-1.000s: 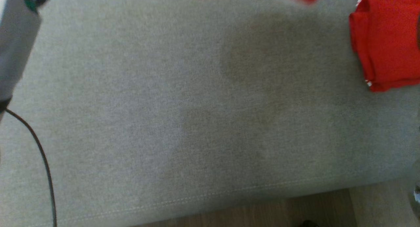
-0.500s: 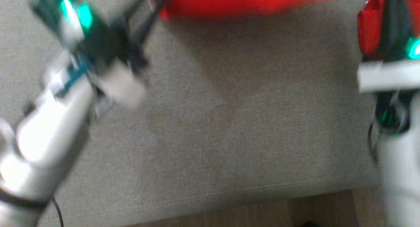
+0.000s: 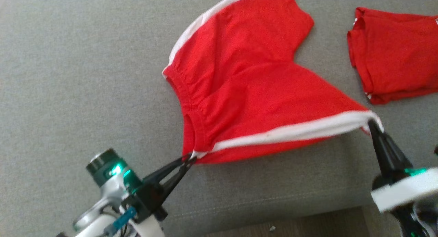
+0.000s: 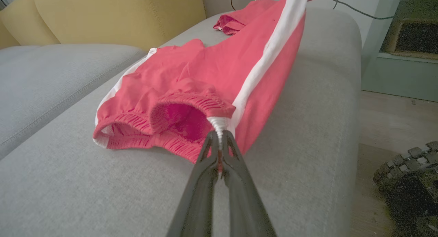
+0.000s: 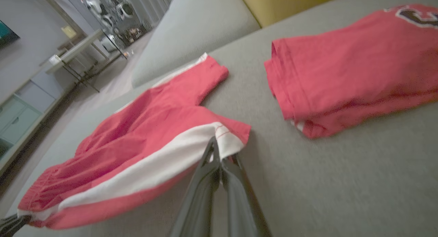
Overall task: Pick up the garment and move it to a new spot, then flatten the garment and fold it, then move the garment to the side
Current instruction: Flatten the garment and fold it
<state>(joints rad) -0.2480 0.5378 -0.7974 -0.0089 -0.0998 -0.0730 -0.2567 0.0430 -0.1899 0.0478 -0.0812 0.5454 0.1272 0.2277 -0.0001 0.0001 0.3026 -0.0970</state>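
**Red shorts pinched at 2 corners on grey cushion**

Red shorts w/ white side stripes lie across the middle of the cushion. The elastic waistband is toward the cushion's left & the leg openings toward its right and back. The far leg rests flat on the cushion. The side nearest the cushion's front seam is raised a little & pulled taut, w/ a white stripe running along it.

L gripper, near the cushion's front seam & left of centre, is clenched on the waistband corner where the stripe ends. R gripper, near the front seam toward the cushion's right end, is clenched on the stripe's corner at the leg hem.

A 2nd red garment, folded, sits on the cushion's back-right part, apart from the shorts. A yellow backrest rises behind the cushion. Wood floor shows below its front edge.
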